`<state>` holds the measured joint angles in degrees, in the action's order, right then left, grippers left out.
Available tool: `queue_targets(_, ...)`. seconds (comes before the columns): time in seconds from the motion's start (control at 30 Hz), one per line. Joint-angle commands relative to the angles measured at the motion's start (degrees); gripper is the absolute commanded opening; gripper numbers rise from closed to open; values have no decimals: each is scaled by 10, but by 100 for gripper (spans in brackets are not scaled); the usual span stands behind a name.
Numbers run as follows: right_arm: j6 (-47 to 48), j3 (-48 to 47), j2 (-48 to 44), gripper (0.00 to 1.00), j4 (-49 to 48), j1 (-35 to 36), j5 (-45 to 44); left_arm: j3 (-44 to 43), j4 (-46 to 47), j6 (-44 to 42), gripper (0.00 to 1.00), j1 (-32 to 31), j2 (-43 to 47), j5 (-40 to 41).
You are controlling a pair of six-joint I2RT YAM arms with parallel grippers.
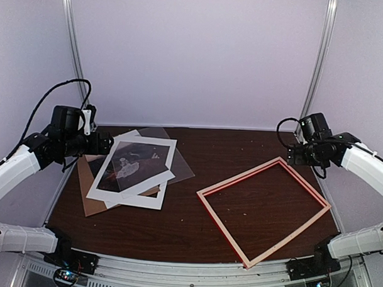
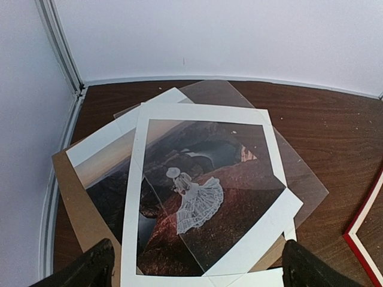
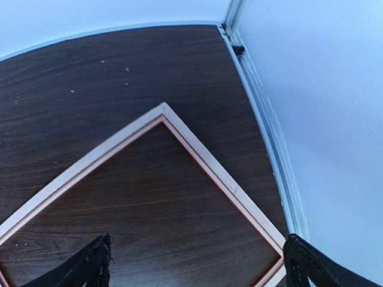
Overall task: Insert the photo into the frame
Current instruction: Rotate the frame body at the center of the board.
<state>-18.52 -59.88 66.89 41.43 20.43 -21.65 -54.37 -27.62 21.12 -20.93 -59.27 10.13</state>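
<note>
Dark wood-grain table (image 1: pixel 242 145), viewed from above. On its right half a rectangular frame (image 1: pixel 239 176) lies flat, turned at an angle, pale wood side up, with red showing along the outer edge; bare tabletop shows through its opening. On the left half a brown board (image 1: pixel 87 193) lies flat beneath a pile of overlapping sheets (image 1: pixel 137 163). Small pale specks (image 3: pixel 102 61) dot the far surface.

Bright, even light — sharp (edges bowed).
</note>
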Motion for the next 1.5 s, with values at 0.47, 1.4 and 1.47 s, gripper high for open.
queue_targets(0.47, -245, 218, -59, 100, 6, -247, 199, -3, 27, 37, 98, 6, 5, -77)
queue_targets(1.4, -269, 319, 3, 63, -125, -265, 202, 1, 36, 48, 98, 6, 9, -93)
queue_targets(1.47, -256, 311, 20, 58, -137, -265, 209, 1, 36, 49, 98, 6, 7, -95)
